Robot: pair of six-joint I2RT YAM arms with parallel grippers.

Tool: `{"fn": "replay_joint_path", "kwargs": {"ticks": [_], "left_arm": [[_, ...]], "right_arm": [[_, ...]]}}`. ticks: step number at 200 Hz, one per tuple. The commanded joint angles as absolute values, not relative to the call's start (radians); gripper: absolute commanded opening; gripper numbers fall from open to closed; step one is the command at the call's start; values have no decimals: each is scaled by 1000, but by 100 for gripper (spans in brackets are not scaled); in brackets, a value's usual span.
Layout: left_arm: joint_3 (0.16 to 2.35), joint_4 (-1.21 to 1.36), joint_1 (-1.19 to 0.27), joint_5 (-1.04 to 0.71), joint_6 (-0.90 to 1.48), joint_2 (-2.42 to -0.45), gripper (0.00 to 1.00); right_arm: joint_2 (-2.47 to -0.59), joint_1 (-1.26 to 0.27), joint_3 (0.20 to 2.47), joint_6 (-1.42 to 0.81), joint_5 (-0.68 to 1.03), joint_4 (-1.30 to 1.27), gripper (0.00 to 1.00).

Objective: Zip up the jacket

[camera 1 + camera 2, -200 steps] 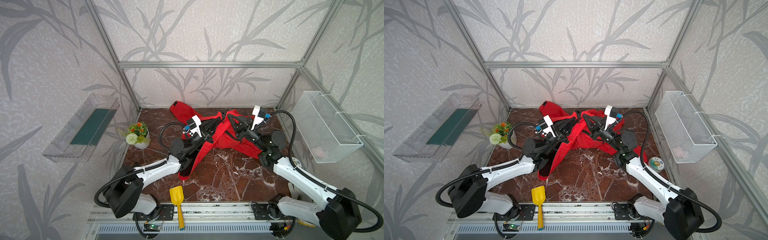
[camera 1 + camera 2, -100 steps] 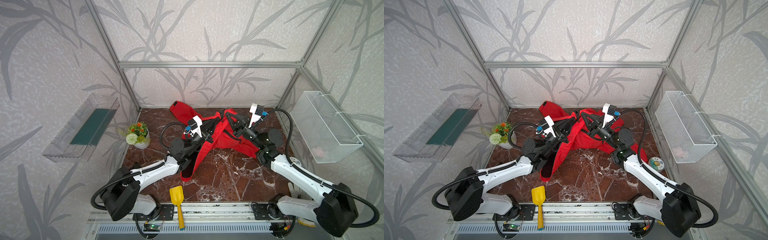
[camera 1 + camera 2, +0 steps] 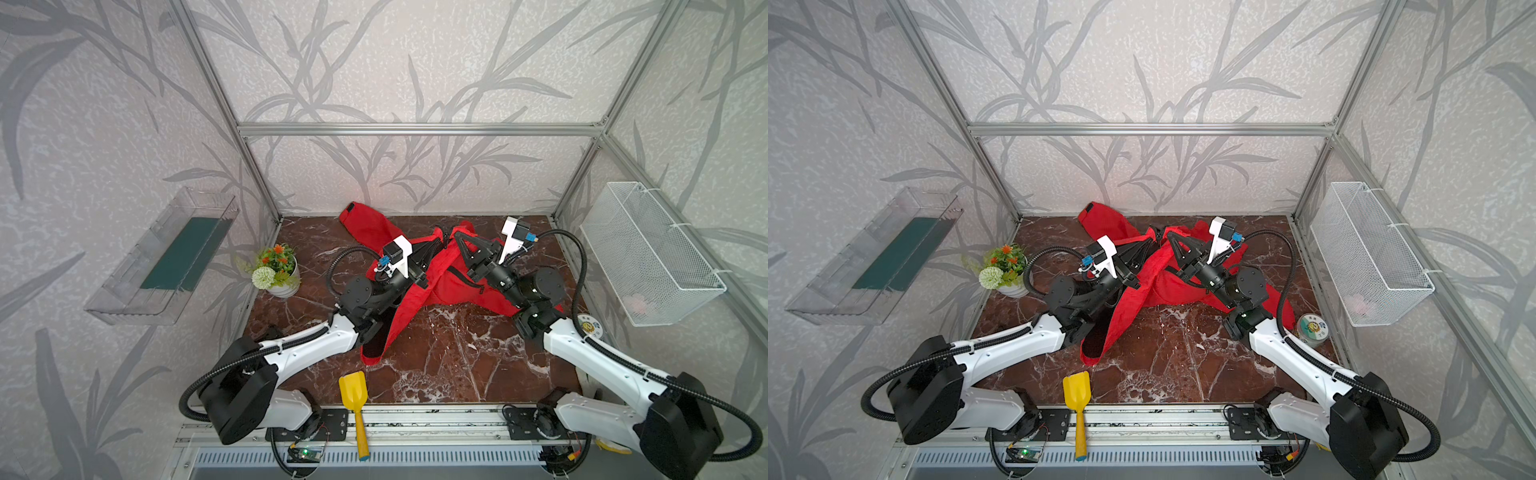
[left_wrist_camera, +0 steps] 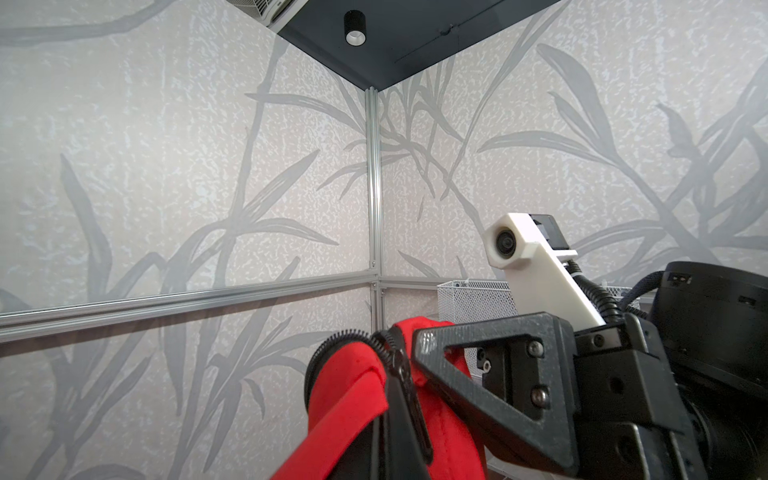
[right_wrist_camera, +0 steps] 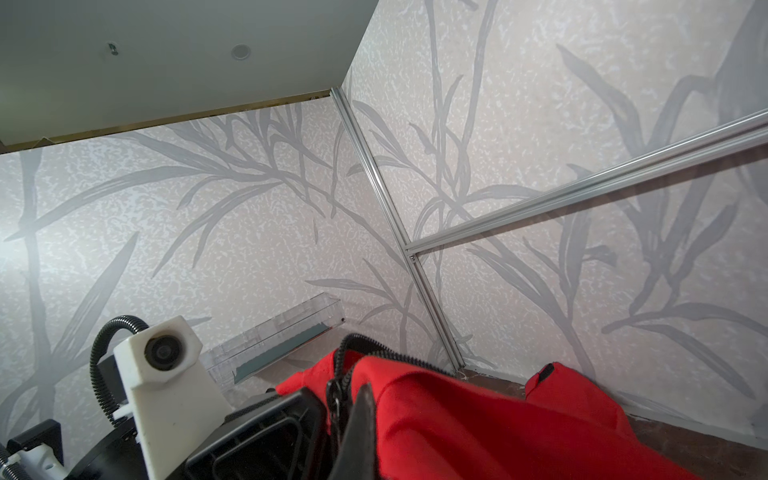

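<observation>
1. One jacket lay rear-centre on the marble table, its middle held raised.
2. Two grippers: left gripper and right gripper each pinched tight on its zipper edge.
3. One scoop, one flowerpot.

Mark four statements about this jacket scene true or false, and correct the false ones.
1. The left hand and the right hand both pinch the jacket, holding its middle up off the table. True.
2. The yellow scoop lies on the jacket. False: it lies at the table's front edge, apart from the jacket.
3. The flower pot stands at the table's left side. True.
4. The jacket is inside the wire basket. False: the basket hangs on the right wall, and the jacket is over the table.
</observation>
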State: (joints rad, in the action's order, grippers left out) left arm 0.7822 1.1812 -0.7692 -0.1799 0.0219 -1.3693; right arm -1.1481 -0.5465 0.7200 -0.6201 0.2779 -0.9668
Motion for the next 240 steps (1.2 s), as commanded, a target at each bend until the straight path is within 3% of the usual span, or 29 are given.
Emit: {"fn": "replay_joint_path", "kwargs": {"ticks": [1, 70, 127, 147, 181, 202, 240], "left_arm": [[760, 1190, -749, -182, 14, -1387, 0], [804, 1219, -652, -350, 294, -1638, 0], [825, 1417, -622, -445, 527, -1916, 0], [853, 1417, -624, -528, 593, -1973, 0], [836, 1410, -625, -492, 667, -2002, 0], [845, 1274, -630, -464, 700, -1973, 0], [924, 741, -650, -360, 709, -1861, 0]], "right_arm": [[-1103, -514, 747, -630, 62, -1182, 0], [-1229, -473, 643, -582, -145, -1164, 0], [-1475, -394, 522, -666, -208, -1358, 0], [-1517, -387, 488, -678, -217, -1377, 0], [-1524, -387, 440, -695, -204, -1352, 0], [-1506, -387, 418, -709, -189, -1298, 0], [-1459, -387, 402, -717, -133, -1212, 0]]}}
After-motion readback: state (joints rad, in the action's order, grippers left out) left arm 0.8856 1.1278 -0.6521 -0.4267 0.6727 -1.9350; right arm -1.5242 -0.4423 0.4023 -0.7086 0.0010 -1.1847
